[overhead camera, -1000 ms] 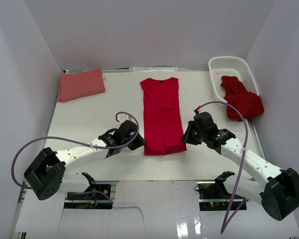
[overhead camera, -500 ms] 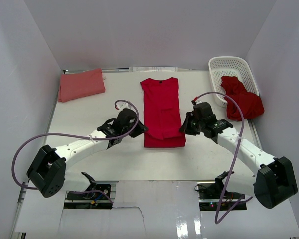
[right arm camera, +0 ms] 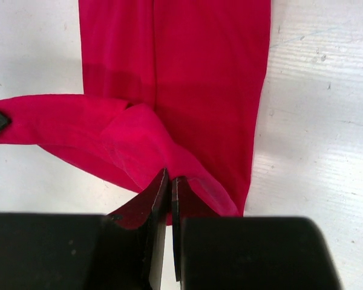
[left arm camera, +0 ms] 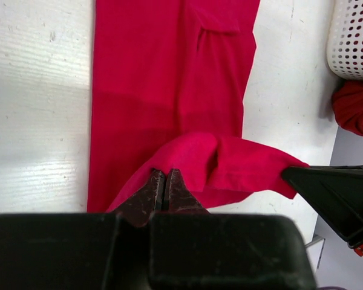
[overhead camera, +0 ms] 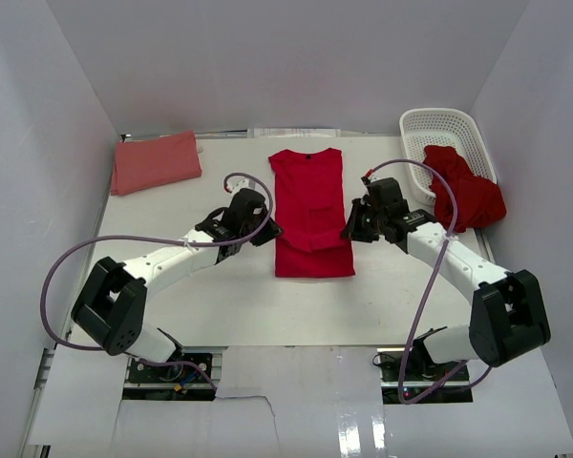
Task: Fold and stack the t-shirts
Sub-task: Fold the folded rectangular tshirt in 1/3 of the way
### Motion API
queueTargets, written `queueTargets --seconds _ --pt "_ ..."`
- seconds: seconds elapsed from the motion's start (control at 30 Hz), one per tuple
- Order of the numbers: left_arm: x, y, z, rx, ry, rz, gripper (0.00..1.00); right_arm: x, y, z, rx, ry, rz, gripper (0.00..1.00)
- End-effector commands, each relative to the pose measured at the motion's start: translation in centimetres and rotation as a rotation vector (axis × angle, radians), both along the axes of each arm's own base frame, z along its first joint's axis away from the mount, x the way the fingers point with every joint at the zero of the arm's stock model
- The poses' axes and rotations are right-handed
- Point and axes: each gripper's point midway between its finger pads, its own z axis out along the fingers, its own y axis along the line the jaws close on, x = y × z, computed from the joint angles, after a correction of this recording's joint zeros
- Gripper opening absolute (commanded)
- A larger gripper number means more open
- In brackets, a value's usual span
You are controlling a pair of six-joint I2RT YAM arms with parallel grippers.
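Both arms are in at the middle of the surface (overhead camera: 172, 286), one on each side of the red shirt (overhead camera: 310, 205). The left tool (overhead camera: 265, 232) is clamped shut on the shirt's near-left corner and the right tool (overhead camera: 350, 232) is pinched tight on the near-right corner.

The shirt lies long and narrow, collar at the far end, hem toward the arms. Between the two tools the hem is up off the surface, a loose band of cloth doubled over the flat lower body.

From the left wrist, the fingers (left arm camera: 164, 184) meet with red cloth nipped between them. The raised fold runs off to the right and ends at the other tool's black tip (left arm camera: 296, 176). From the right wrist it mirrors: fingers (right arm camera: 167, 181) closed on the cloth, the fold sagging away to the left.

Far left, a pink shirt (overhead camera: 156, 160) lies folded flat, well apart from both tools. Far right, a crumpled shirt (overhead camera: 468, 196) spills over the near end of the basket (overhead camera: 430, 119), beside the right arm.
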Motion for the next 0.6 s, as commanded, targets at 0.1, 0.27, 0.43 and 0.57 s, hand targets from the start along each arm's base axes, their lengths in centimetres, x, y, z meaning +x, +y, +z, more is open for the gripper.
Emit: queueTargets --seconds 0.1,0.27,0.43,0.57 --pt "2.5 -0.3 1.6 -0.004 -0.053 -0.005 0.00 3.4 0.3 2.6 0.025 -0.095 0.008 0.08" --pt "3.9 -0.4 2.3 0.000 -0.072 0.000 0.00 4.7 0.2 2.7 0.025 -0.095 0.006 0.08" --pt "5.0 -0.5 2.1 0.011 -0.073 0.000 0.00 5.8 0.3 2.5 0.027 -0.089 0.014 0.08" --pt "5.5 -0.5 2.1 0.015 -0.077 0.002 0.00 6.5 0.4 2.6 0.031 -0.092 0.018 0.08"
